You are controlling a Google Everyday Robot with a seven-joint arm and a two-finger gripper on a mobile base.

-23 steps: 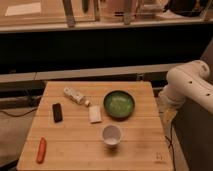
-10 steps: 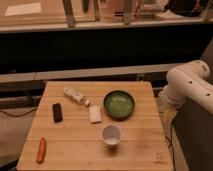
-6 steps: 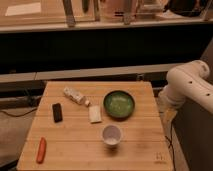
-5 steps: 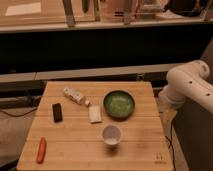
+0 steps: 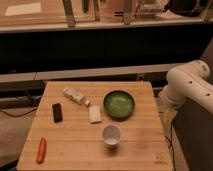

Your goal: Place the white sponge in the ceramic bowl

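— Looking over the pale wooden slatted counter (image 5: 75, 145), where is the small flat off-white rectangular sponge (image 5: 95, 114)?
— Just left of the wide, dark-rimmed green ceramic bowl (image 5: 119, 104), lying flat, close to it but apart.
— What else sits around the bowl?
— A small white cup (image 5: 111, 134) in front of it, a long white bottle (image 5: 75, 96) and a black block (image 5: 57, 112) farther left.
— And the pincer?
— Its state I cannot tell. Only the rounded white arm (image 5: 187, 87) shows, right of the bowl, past the counter's edge.

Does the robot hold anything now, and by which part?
Cannot be told: the pincer is out of view, only the arm shows. The white sponge lies untouched on the table.
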